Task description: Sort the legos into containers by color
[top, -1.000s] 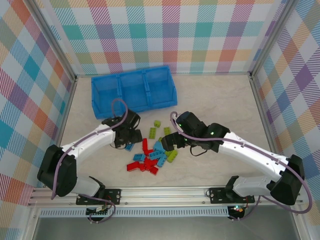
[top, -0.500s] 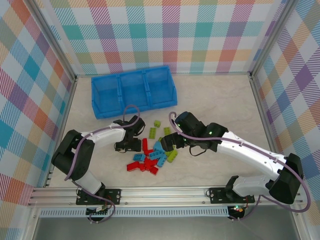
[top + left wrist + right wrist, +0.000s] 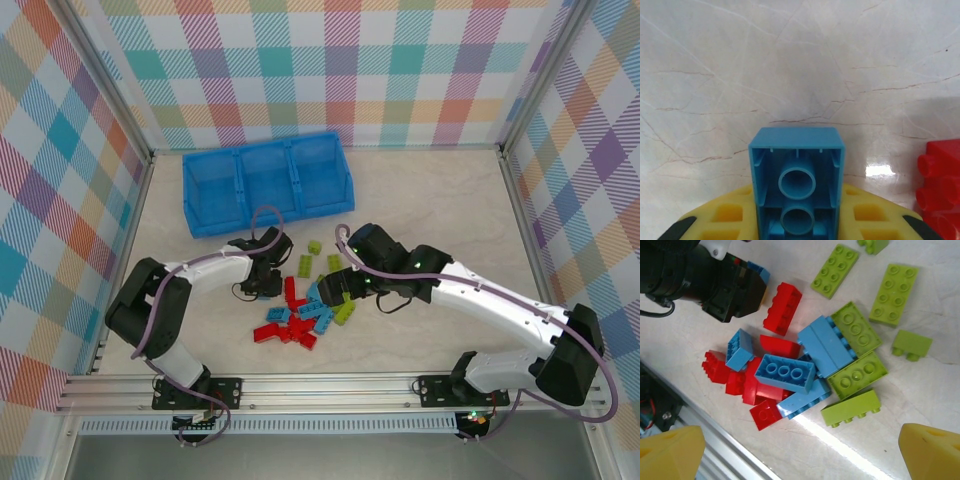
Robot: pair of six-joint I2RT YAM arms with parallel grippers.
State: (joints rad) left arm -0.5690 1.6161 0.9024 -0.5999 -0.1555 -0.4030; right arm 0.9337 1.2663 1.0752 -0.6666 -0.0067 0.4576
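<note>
Light blue lego (image 3: 796,170) is clamped in left gripper (image 3: 263,282) beside the pile (image 3: 300,318). Right gripper (image 3: 335,285) is spread wide, empty, above pile.

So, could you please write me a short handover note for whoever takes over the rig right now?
Left gripper: shut on a light blue brick, at the pile's left edge.
Right gripper: open, above the pile of red, blue and green legos.
Tray: at the far side; all three compartments look empty.
Done: nothing sorted yet.
Left: bin the held brick, then sort all the rest by color.
</note>
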